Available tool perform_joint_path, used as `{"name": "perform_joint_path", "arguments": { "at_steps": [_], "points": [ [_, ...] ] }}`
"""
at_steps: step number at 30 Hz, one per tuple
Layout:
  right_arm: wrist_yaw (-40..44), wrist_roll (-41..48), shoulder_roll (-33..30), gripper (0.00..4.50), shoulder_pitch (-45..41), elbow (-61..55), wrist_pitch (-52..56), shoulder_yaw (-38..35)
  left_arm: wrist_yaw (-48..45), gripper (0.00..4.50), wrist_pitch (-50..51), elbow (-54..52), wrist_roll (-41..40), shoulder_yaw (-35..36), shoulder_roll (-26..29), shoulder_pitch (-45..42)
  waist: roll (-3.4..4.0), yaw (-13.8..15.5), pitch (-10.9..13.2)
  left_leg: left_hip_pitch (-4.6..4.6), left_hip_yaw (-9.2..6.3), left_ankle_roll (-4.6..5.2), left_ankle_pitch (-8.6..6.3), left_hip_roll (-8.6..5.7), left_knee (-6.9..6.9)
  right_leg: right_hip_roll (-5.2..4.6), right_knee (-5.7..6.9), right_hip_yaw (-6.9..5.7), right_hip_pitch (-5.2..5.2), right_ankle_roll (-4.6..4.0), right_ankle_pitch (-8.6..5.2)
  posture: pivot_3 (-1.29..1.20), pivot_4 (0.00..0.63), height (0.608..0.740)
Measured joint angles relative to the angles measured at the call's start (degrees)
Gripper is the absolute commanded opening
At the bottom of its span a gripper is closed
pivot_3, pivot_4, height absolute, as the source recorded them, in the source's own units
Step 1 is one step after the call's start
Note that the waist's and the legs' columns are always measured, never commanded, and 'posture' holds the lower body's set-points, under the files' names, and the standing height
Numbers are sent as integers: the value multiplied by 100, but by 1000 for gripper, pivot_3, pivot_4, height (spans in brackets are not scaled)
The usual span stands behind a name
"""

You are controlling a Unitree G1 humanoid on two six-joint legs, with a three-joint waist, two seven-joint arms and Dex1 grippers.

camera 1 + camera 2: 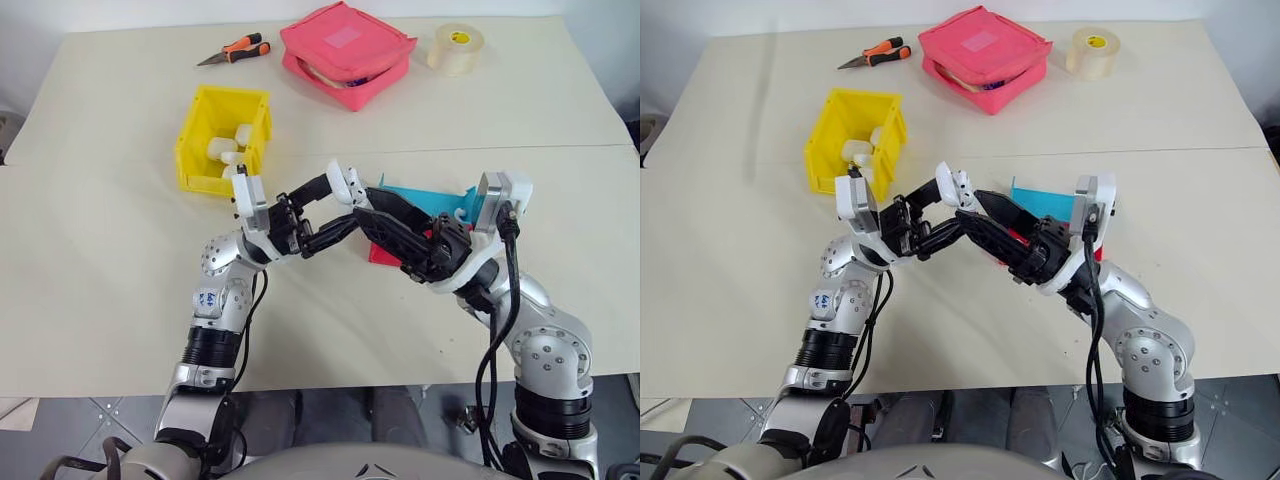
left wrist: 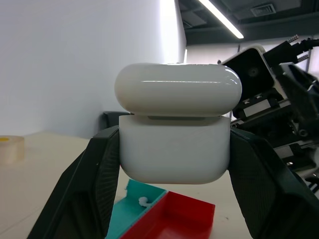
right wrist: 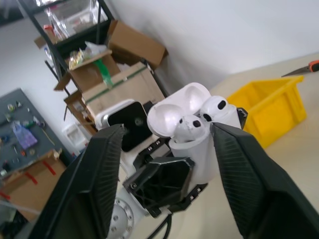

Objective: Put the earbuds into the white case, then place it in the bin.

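Glossy rounded white case (image 2: 174, 129), lid wide open, sits clamped in left hand (image 1: 340, 200); right hand (image 1: 385, 215) spread empty.

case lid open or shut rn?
Open. The white case has its lid flipped back, two earbuds seated inside, held by the left gripper.

Glossy white rounded earbud case (image 2: 174, 124) clamped between two black fingers (image 2: 99, 174) of left gripper (image 2: 174, 159), one on each side. Lid sits wide open. Beyond case: shallow teal-and-red plastic tray (image 2: 169, 219) on cream table (image 2: 45, 174). Roll of clear tape (image 2: 11, 148) at table edge. Right gripper's black-and-white hardware (image 2: 279, 99) close beside case.
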Motion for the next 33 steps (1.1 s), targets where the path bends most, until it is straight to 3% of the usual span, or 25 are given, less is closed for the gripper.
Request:
{"name": "perform_joint_path", "arguments": {
  "at_steps": [1,3,6,9,15,21,28,33],
  "points": [
    [47,29,-134,2796,48,5,13,-85,-5,2800,23,-13,5,-2,91,1,0,-5,0,4,1,0,0,0,-2,0,0,0,2,0,0,0,150,740],
    [255,-58,-589,2232,153,19,24,-245,-3,2800,83,-69,158,-14,482,38,0,-11,0,7,3,0,0,2,-7,2,0,0,2,0,0,0,150,740],
    [703,-533,-1340,1151,245,72,-49,-388,-72,2800,125,-68,675,-69,1316,113,0,-33,0,15,20,0,0,7,-19,7,-4,4,1,0,0,0,150,740],
    [1065,-972,-1655,80,113,144,-161,-253,-264,2800,123,-68,999,-210,1790,120,0,-17,0,17,33,1,0,7,-16,6,-8,3,10,0,0,0,150,740],
    [1540,-1373,-1841,34,-792,203,-106,490,-519,2800,295,-92,1364,-667,2059,-47,-2,6,1,13,15,4,-3,7,-7,5,-11,0,15,1,1,0,150,740],
    [1422,-1718,-1487,34,-1723,290,278,1351,-495,2800,656,-467,1358,-846,1879,-228,-3,-12,2,12,0,4,-3,7,-8,5,-10,0,12,1,1,0,150,740],
    [1482,-2132,-1485,34,-1917,758,430,1594,-403,2800,716,-474,1369,-862,1735,-148,-3,-16,2,11,0,4,-3,6,-7,4,-10,-3,10,1,1,0,150,740],
    [1738,-2393,-1707,34,-1423,946,168,1407,-391,2800,698,-494,1361,-861,1685,16,-3,-3,2,10,-2,5,-3,5,-5,2,-11,-4,12,1,1,0,150,740]
  ]
}}
